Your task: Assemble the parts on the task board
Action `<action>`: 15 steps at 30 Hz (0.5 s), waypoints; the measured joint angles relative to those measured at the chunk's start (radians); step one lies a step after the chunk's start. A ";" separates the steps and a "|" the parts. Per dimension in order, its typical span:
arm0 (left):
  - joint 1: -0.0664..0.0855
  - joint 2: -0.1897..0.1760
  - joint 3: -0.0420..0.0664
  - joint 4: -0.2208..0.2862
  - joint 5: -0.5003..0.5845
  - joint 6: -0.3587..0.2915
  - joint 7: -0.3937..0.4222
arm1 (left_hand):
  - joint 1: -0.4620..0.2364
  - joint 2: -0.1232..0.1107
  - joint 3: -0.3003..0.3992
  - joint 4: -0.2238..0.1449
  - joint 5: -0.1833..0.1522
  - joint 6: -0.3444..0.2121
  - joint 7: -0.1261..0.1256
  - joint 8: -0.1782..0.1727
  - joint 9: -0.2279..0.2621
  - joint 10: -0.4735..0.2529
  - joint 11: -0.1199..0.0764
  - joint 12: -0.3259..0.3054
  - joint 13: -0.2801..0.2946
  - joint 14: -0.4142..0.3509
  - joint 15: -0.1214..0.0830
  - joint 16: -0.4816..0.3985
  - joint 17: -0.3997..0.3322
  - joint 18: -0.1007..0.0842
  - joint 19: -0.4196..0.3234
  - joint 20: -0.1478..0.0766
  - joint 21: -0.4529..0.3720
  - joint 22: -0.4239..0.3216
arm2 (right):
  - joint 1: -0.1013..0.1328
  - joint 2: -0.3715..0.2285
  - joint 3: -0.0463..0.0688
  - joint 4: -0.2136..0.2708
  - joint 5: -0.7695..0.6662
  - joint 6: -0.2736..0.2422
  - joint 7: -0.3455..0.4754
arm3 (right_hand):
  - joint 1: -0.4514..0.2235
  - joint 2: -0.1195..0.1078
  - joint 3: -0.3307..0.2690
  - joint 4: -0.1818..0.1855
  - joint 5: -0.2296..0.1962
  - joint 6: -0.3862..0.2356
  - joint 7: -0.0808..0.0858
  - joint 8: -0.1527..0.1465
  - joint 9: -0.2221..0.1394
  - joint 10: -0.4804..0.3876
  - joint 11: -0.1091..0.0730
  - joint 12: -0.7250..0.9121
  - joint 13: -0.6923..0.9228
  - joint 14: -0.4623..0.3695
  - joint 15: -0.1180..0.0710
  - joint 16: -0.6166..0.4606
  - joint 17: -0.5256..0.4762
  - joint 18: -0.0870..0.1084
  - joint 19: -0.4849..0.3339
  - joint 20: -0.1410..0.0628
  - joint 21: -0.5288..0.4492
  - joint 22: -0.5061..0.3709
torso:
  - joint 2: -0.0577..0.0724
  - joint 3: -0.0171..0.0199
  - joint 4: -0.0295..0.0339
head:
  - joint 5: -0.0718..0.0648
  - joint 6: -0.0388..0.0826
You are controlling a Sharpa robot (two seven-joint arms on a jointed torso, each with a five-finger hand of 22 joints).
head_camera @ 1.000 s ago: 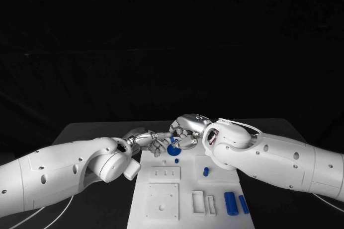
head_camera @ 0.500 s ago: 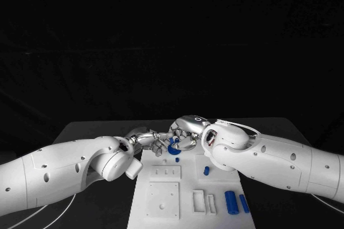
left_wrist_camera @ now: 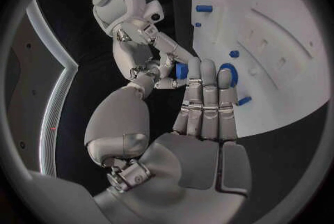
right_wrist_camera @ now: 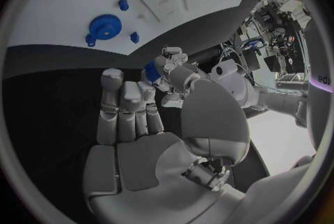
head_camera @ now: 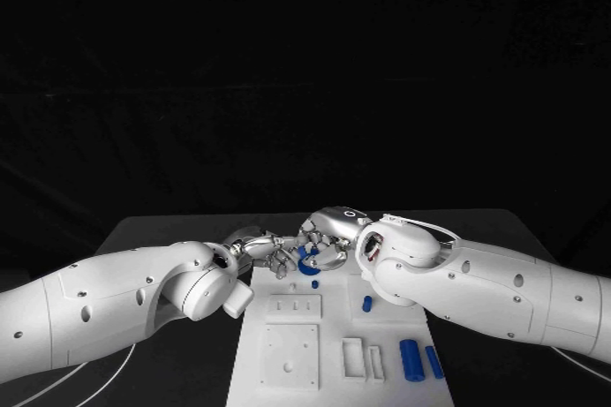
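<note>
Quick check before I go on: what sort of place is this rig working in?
Likely a robotics lab test bench. A white task board with moulded slots and small blue parts, such as a blue gear, lies on a black table against dark drapes, and the right wrist view shows cluttered equipment behind.

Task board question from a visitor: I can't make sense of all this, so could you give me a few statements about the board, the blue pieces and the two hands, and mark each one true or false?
1. The left hand and the right hand are close together at the far end of the task board. True.
2. The blue gear is lifted high in the air. False: it lies on the board below the hands.
3. A small blue part sits between the two hands' fingertips. True.
4. The board's near end has no blue pieces. False: two blue cylinders lie side by side there.
</note>
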 measured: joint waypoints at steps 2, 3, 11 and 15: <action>0.000 0.001 0.000 -0.003 0.001 0.001 -0.002 | 0.000 0.000 -0.006 0.006 0.000 0.000 0.000 0.000 0.000 0.000 0.000 0.000 0.001 0.000 0.000 0.000 -0.001 0.000 0.000 0.000 0.000 0.000 | 0.000 0.001 0.000 0.000 0.000 0.000 -0.001 | 0.000 0.000 0.000 0.000 0.005 0.001 -0.001 0.000 0.000 0.000 0.000 0.000 0.000 0.000 0.000 0.000 0.000 0.000 0.000 0.000 0.000 0.000 | 0.000 0.0000 0.0000 | 0.000 0.000; 0.000 0.002 0.000 -0.004 0.001 0.002 -0.003 | 0.000 0.000 -0.008 0.008 0.000 0.000 0.000 0.000 0.000 0.000 0.000 0.000 0.001 0.000 0.000 0.000 -0.002 0.000 0.000 0.000 0.000 0.000 | 0.000 0.001 0.000 0.000 0.000 0.000 -0.002 | 0.000 0.000 0.000 0.000 0.006 0.001 -0.001 0.000 0.000 0.000 0.000 0.000 0.000 0.000 0.000 0.000 0.000 0.000 0.000 0.000 0.000 0.000 | 0.000 0.0000 0.0000 | 0.001 0.000; 0.000 0.005 -0.001 -0.007 0.002 0.004 -0.012 | 0.010 0.010 -0.008 0.008 0.000 0.000 0.000 0.000 0.000 0.000 0.000 0.000 0.004 0.000 0.000 0.000 -0.002 -0.003 0.000 0.000 0.000 0.000 | 0.000 0.008 0.001 -0.003 -0.002 0.000 -0.005 | -0.001 -0.001 0.000 0.000 0.008 0.001 -0.001 0.000 0.000 0.000 0.000 0.000 0.000 0.000 0.000 0.000 0.001 0.000 0.000 0.000 0.000 0.000 | 0.000 -0.0004 0.0001 | 0.002 -0.003; -0.001 0.005 -0.001 -0.007 0.002 0.006 -0.018 | 0.038 0.038 -0.012 -0.022 0.000 0.002 0.002 0.000 0.003 0.000 0.000 0.002 0.008 0.000 0.000 0.000 -0.004 -0.007 0.000 0.000 0.006 0.000 | -0.001 0.011 0.001 -0.004 -0.002 0.000 -0.005 | -0.001 -0.001 0.000 0.000 0.008 0.001 -0.001 0.000 0.001 0.000 0.000 0.000 0.000 0.000 0.000 0.000 0.001 0.000 0.000 0.000 0.000 0.000 | 0.000 -0.0006 0.0000 | 0.002 -0.005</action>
